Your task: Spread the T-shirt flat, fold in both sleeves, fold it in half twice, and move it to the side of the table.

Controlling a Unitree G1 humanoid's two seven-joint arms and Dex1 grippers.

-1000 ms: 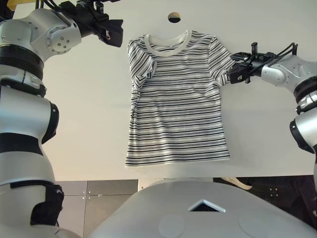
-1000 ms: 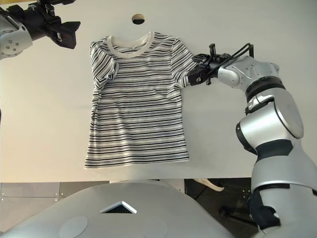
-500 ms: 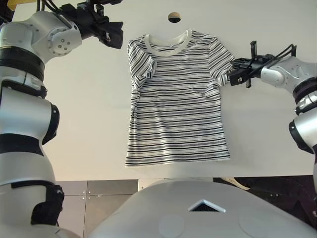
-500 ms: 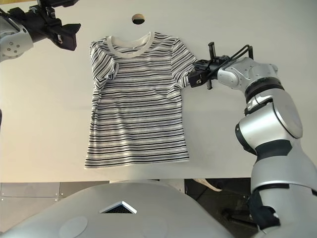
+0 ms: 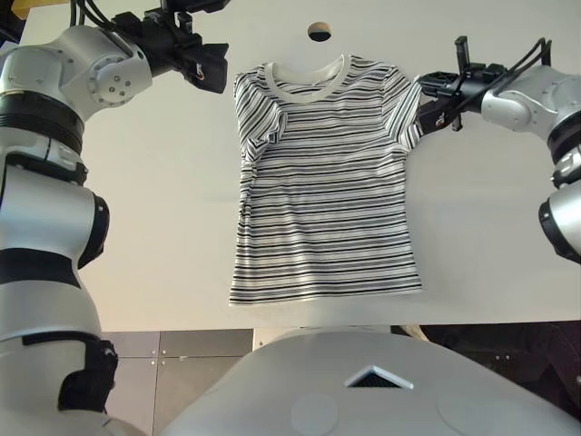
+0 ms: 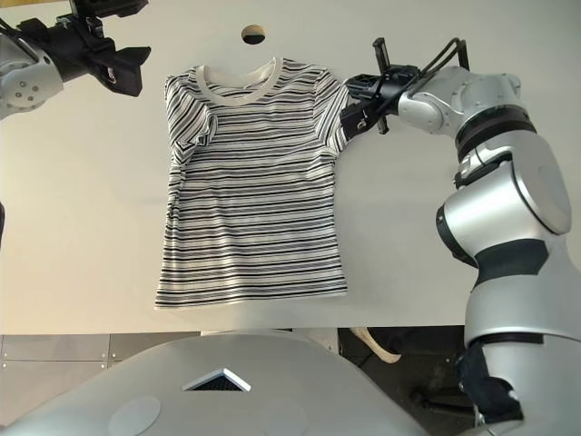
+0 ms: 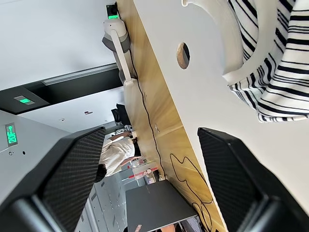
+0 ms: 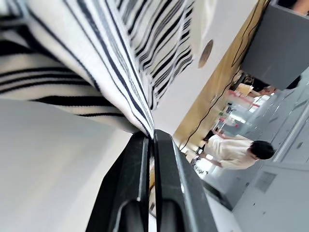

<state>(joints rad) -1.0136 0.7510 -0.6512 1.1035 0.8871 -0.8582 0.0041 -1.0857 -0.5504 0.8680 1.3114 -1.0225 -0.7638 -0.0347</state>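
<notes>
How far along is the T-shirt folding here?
Done: the T-shirt lies spread flat on the table, and its left sleeve is folded in. In hand: the right gripper is shut on the right sleeve; the left gripper hangs open near the left shoulder. Left: folding that sleeve in, both halvings, the move aside.

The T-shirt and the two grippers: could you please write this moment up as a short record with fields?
T-shirt: striped, lying flat on the white table, collar away from the robot
Left sleeve: folded in over the chest
Right sleeve: out to the side, not yet folded in
Right gripper: shut on the T-shirt's right sleeve edge
Left gripper: open, beside the shirt's left shoulder, apart from the cloth
Table hole: beyond the collar
</notes>
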